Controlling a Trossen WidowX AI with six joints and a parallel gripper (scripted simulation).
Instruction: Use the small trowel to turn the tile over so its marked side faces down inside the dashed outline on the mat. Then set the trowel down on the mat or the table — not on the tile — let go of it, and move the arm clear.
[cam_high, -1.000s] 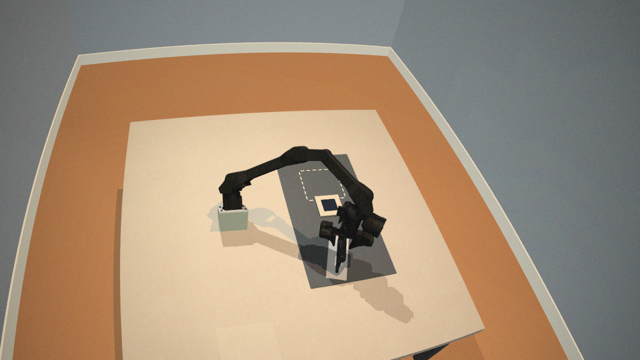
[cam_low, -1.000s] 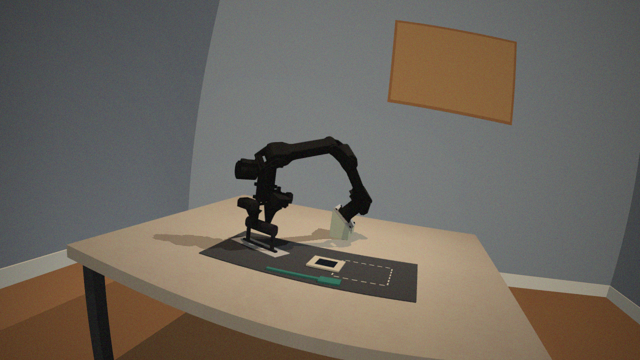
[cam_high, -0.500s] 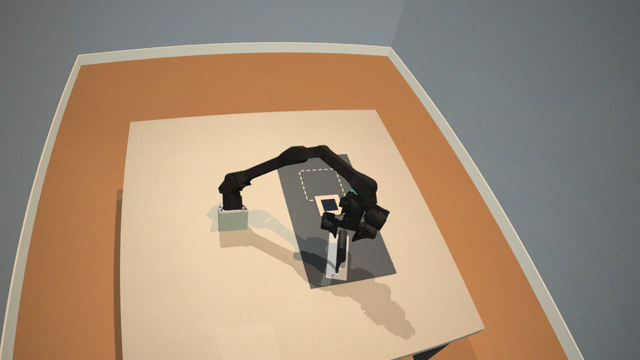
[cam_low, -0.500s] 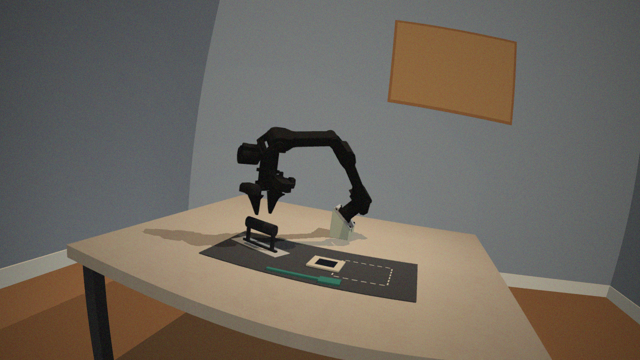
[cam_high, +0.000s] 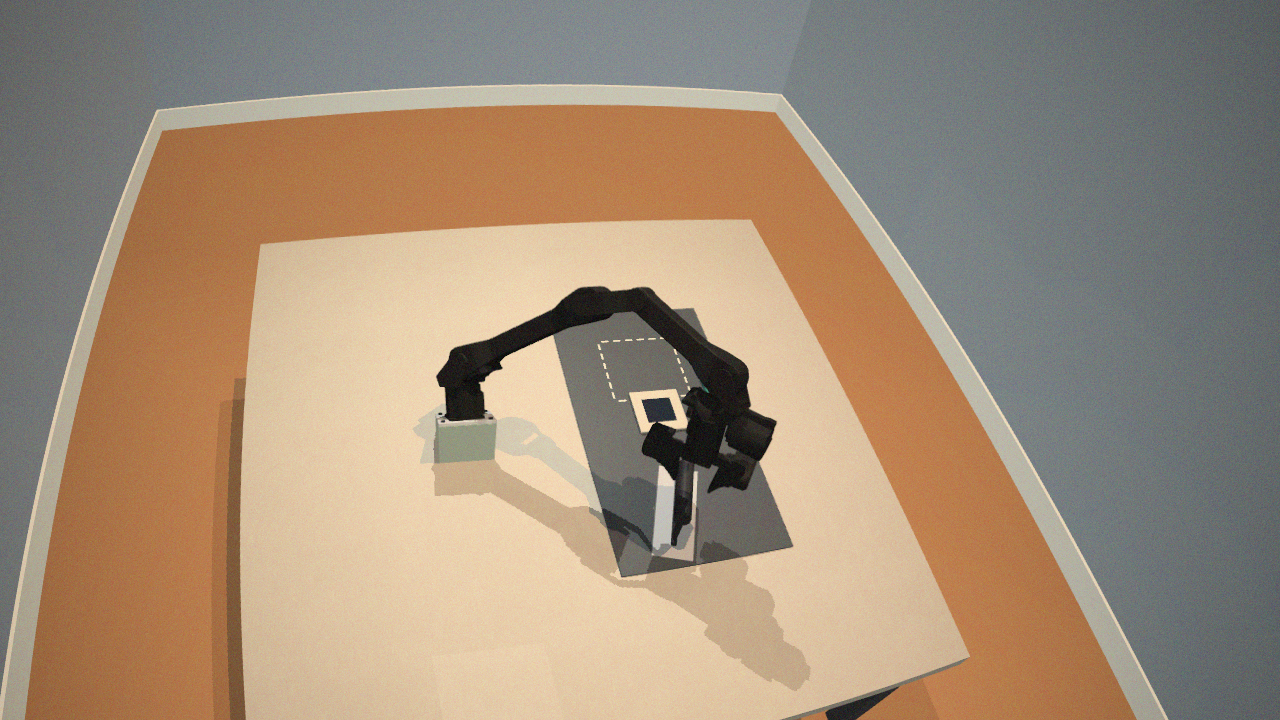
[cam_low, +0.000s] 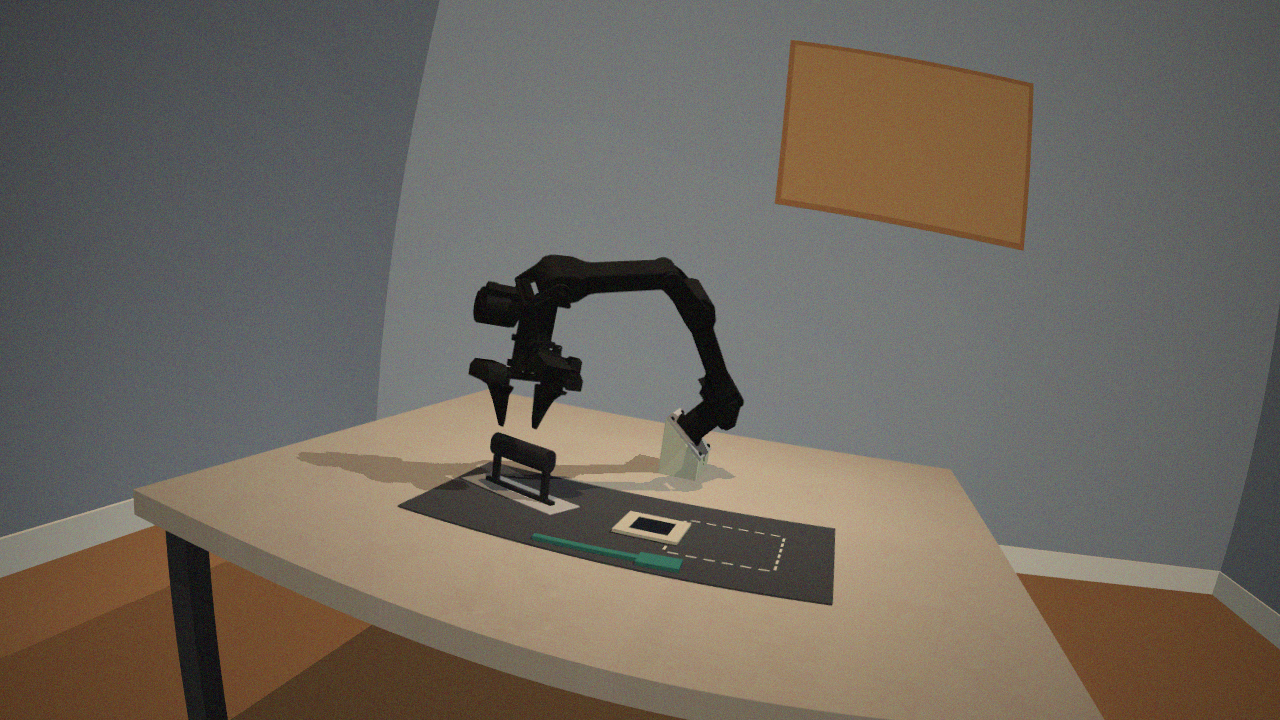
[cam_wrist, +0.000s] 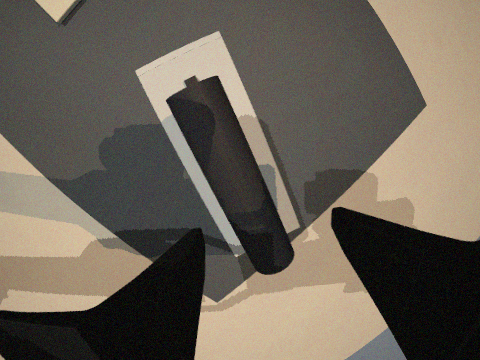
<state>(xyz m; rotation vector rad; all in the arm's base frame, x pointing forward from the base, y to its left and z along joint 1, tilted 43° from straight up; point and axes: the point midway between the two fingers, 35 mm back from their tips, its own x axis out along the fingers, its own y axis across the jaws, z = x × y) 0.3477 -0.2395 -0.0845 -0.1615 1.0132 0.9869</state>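
The trowel, a pale flat blade with a raised black bar handle (cam_high: 664, 514) (cam_low: 523, 451) (cam_wrist: 230, 160), lies blade down at one end of the dark mat (cam_high: 581, 385) (cam_low: 810, 573) (cam_wrist: 310, 65). My gripper (cam_low: 518, 426) (cam_wrist: 268, 227) is open, pointing down just above the handle and not touching it. In the wrist view the handle runs slantwise between the fingertips. The cream tile (cam_high: 637, 412) (cam_low: 653, 526) (cam_wrist: 56, 8) lies flat with its dark square mark up, mostly outside the dashed outline (cam_high: 598, 342) (cam_low: 783, 539), at its near edge. My arm hides part of the outline in the top view.
A green flat-bladed tool with a long thin handle (cam_low: 657, 561) lies along the mat's long edge beside the tile, mostly hidden by the arm in the top view. The arm's pale green base block (cam_high: 465, 442) (cam_low: 683, 454) stands on the table (cam_high: 358, 573) (cam_low: 895, 519), off the mat's other side.
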